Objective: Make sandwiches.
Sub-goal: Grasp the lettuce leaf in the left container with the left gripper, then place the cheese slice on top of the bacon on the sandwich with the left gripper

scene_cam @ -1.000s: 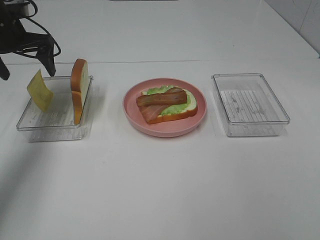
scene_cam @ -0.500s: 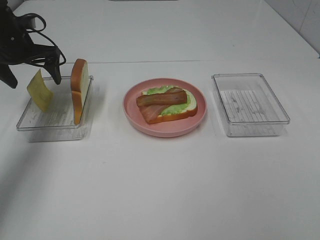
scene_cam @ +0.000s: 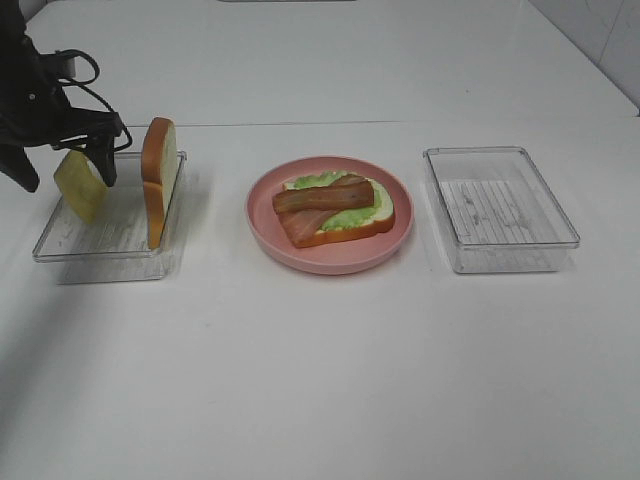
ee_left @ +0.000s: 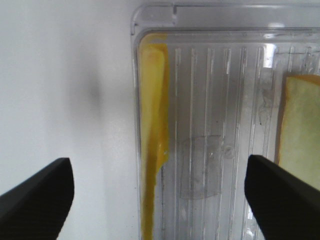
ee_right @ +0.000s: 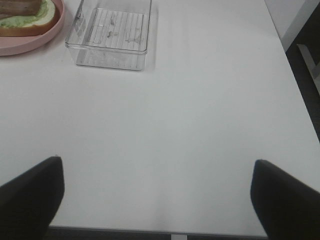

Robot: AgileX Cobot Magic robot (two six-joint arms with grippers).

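Note:
An open sandwich lies on the round pink plate: a bread slice, green lettuce and two bacon strips. It also shows in the right wrist view. A yellow cheese square leans against the left wall of the left clear tray. A second bread slice stands on edge in the same tray. My left gripper is open, its fingers either side of the cheese, with the bread slice to one side. My right gripper is open and empty over bare table.
A second clear tray stands right of the plate and holds no food; it also shows in the right wrist view. The table's right edge is near the right gripper. Cables hang from the left arm.
My left gripper has come down and forward over the left tray, and its fingers now straddle the cheese. The plate, bread and trays have not moved.

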